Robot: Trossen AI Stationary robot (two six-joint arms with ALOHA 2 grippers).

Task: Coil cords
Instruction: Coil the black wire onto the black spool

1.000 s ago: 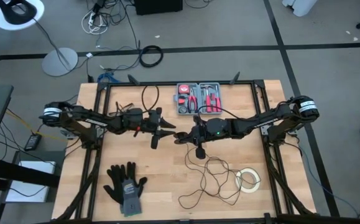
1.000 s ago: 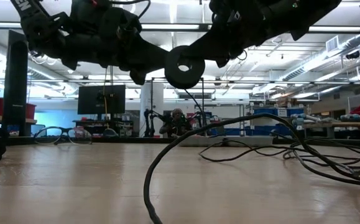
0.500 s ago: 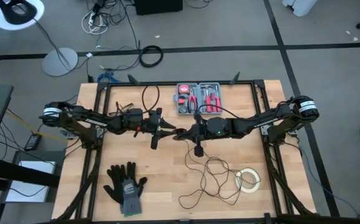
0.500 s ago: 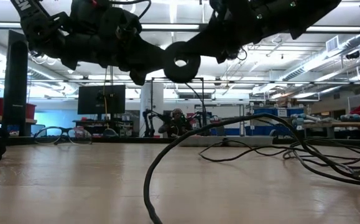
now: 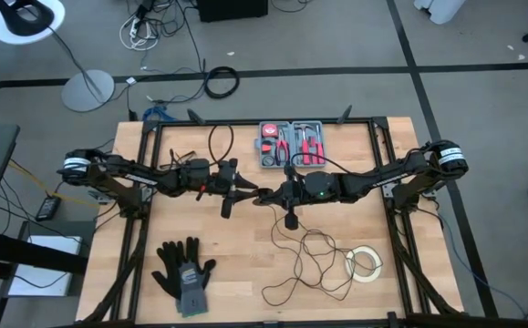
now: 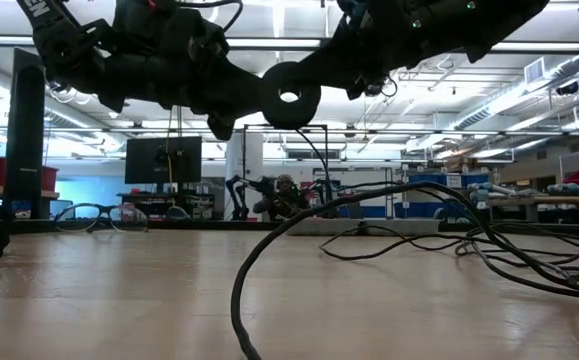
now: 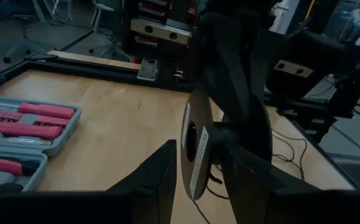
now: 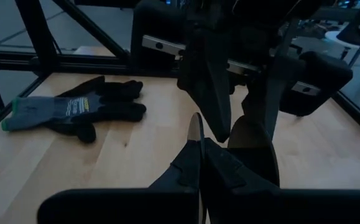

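The cord is a thin black wire (image 5: 307,260) lying in loose loops on the table's near right part. It ends in a round black disc (image 6: 289,95) with a hole in its middle, held up above the table's middle. My right gripper (image 5: 270,196) is shut on the disc. My left gripper (image 5: 248,193) is open and faces it from the left; its two fingers stand on either side of the disc (image 7: 195,149). I cannot tell whether they touch it. The wire (image 6: 314,160) hangs from the disc down to the table. My right gripper pinches the disc by its rim (image 8: 196,132) between its two fingers (image 8: 186,169). The fingers come level from the table's right side. The disc stands on edge, lifted clear of the table, and the wire hangs slack below it.
A grey tool case (image 5: 291,144) with red-handled tools lies at the far middle. A pair of dark gloves (image 5: 184,269) lies near left, a white tape roll (image 5: 364,264) near right. A pair of glasses (image 5: 220,138) lies at the far left.
My right gripper has gone a little toward the table's left edge and slightly up, carrying the disc in between the open fingers of my left gripper. The wire loops on the table have stayed where they were.
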